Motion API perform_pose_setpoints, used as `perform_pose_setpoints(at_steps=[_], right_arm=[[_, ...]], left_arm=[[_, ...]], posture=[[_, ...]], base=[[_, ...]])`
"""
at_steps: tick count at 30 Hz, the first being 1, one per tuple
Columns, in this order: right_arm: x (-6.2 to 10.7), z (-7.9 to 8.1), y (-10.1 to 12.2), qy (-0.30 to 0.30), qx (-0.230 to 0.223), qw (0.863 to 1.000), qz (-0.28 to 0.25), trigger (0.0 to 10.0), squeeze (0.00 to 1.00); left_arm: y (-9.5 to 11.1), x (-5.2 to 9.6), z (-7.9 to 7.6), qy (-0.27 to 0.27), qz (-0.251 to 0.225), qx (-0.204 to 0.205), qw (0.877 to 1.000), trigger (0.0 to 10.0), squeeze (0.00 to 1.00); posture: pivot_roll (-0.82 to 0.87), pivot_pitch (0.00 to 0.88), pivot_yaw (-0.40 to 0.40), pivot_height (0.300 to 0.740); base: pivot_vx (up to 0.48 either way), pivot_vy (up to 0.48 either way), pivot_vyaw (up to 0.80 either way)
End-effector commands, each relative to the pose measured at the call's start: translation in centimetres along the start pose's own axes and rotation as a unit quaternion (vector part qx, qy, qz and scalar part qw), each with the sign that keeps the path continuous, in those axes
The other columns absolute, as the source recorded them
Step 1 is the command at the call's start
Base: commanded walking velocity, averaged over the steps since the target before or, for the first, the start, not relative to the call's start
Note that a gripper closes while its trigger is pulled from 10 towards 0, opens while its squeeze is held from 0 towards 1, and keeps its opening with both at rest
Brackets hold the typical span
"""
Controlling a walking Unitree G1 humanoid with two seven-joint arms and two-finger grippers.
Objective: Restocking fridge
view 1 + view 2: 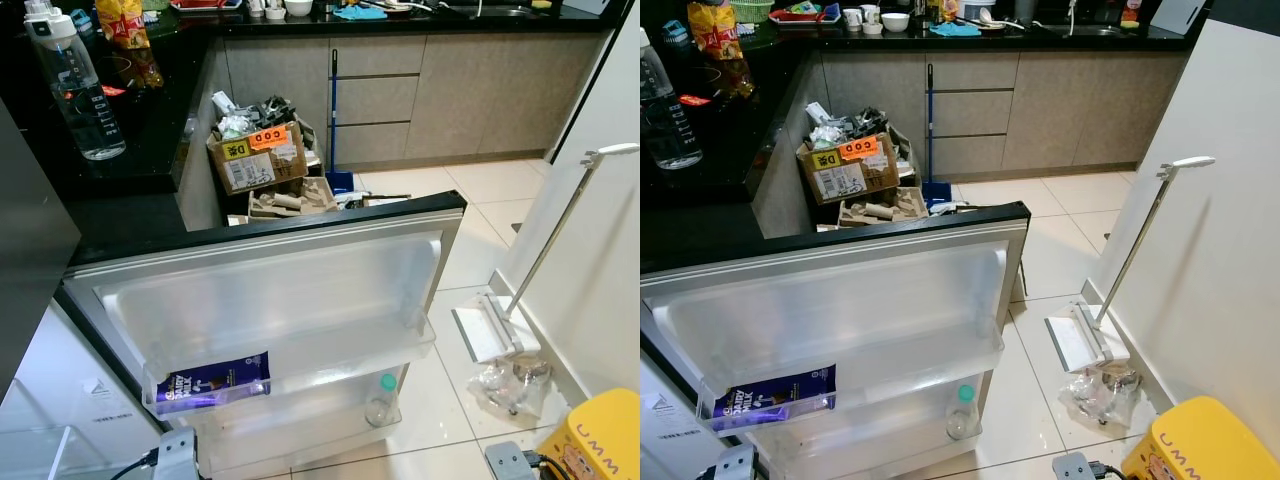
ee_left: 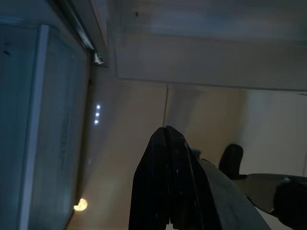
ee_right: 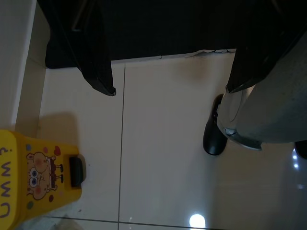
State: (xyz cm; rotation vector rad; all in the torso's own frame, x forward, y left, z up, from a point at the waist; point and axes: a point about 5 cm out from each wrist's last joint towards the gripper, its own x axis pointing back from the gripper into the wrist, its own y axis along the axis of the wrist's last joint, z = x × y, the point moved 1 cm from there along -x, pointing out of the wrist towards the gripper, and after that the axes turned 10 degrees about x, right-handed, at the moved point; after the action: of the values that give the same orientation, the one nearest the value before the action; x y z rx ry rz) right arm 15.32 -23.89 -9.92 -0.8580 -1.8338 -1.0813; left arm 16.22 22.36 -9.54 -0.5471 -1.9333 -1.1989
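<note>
Left eye view is showing the fridge door point(image 1: 300, 290) standing open over the tiled floor point(image 1: 470, 250), a purple Dairy Milk chocolate bar point(image 1: 215, 381) lying in its upper door shelf point(image 1: 410, 345) and a green-capped bottle point(image 1: 381, 398) standing in the bin below. A clear water bottle point(image 1: 80, 90) is standing on the black counter point(image 1: 120, 190). The left claw point(image 2: 168, 182) is hanging with fingers pressed together, while the right claw point(image 3: 170, 88) is hanging with fingers apart beside a yellow SpongeBob container point(image 3: 33, 177).
</note>
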Motion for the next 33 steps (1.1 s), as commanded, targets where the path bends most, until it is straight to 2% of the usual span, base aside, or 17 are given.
perform_pose_setpoints(at_steps=[1, 14, 17, 25, 33], right_arm=[[0.0, 0.0, 0.0, -0.001, -0.006, 1.000, 0.003, 10.0, 0.00], [0.0, -0.1, 0.2, 0.003, 0.012, 1.000, 0.000, 10.0, 0.00], [0.0, 0.0, -0.2, 0.010, 0.027, 1.000, 0.007, 10.0, 0.00], [0.1, 0.2, -0.8, 0.001, 0.022, 1.000, 0.015, 10.0, 0.00], [0.1, 0.4, -1.3, 0.004, 0.049, 0.999, 0.022, 10.0, 0.00]], left_arm=[[-0.4, -0.1, -0.6, -0.003, 0.010, -0.004, 1.000, 10.0, 0.00], [-0.5, -0.1, -0.5, 0.000, 0.016, -0.005, 1.000, 10.0, 0.00], [-0.7, -0.1, -0.5, 0.002, 0.018, -0.004, 1.000, 10.0, 0.00], [-1.0, -0.1, -0.6, 0.001, 0.022, -0.007, 1.000, 10.0, 0.00], [-1.3, 0.0, -0.5, 0.001, 0.026, -0.011, 1.000, 10.0, 0.00]], posture=[[-0.06, 0.000, 0.008, 0.740], [-0.06, 0.000, 0.003, 0.740], [-0.07, 0.000, 0.003, 0.740], [-0.07, 0.000, 0.011, 0.740], [-0.07, 0.000, 0.006, 0.740]], base=[[0.000, 0.000, 0.00], [0.000, 0.000, 0.00], [0.000, 0.000, 0.00], [0.000, 0.000, 0.00], [0.000, 0.000, 0.00]])
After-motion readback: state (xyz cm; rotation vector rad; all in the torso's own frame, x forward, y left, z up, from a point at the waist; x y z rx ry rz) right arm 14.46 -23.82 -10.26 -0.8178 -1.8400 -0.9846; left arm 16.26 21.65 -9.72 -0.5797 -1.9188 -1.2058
